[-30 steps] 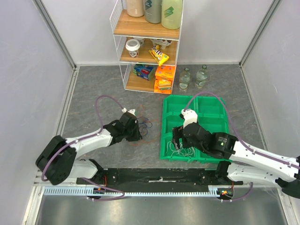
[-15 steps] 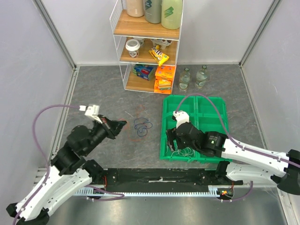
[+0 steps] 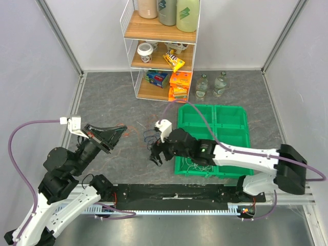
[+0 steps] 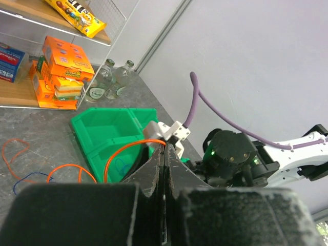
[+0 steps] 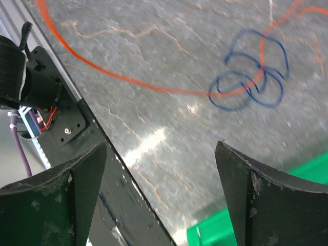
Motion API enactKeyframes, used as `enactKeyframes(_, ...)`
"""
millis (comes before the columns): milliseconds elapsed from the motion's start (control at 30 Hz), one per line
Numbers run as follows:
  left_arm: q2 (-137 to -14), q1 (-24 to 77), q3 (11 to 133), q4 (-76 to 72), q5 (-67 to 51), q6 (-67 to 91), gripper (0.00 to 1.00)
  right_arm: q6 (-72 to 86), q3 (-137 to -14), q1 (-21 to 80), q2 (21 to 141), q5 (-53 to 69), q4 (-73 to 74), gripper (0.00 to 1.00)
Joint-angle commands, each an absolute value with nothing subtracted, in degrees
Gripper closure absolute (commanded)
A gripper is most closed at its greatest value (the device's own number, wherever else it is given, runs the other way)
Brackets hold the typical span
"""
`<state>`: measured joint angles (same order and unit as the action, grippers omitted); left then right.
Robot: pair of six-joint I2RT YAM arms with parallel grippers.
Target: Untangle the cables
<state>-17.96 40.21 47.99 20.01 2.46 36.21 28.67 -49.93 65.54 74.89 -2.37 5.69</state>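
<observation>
1. Beside the green tray (image 3: pixel 212 106), on the grey surface (image 3: pixel 110 97), the blue cable (image 5: pixel 251 84) lies in loops with the orange cable (image 5: pixel 154 88) crossing it. White cables (image 3: pixel 197 165) sit in the tray.
2. Raised off the surface, the left fingers (image 4: pixel 154 171) are pressed together, pinching the orange cable.
3. Spread wide and empty, the right fingers (image 5: pixel 256 200) hover near the blue loops.
4. Parting orange from blue seems in hand. Next, the right fingers probably should pin the blue loops.

Right gripper (image 3: pixel 156 155) beside tangled cables (image 3: pixel 150 136).
</observation>
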Motion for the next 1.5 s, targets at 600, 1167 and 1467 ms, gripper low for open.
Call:
enactKeyframes(600,-13.71,39.99,49.84,32.33,14.23,41.74,0.98,21.53,-64.86,73.56,84.56,-18.21,-8.09,1.00)
enactKeyframes(1167,-11.87,39.90,44.65,30.41,9.32,41.66,0.97,36.21,-87.88,63.72,85.42,6.85,-0.79,1.00)
enactKeyframes(1467,-10.19,39.90,44.30,29.00,1.94,35.60,0.79,39.19,-93.77,63.54,86.04,9.05,-0.96,1.00)
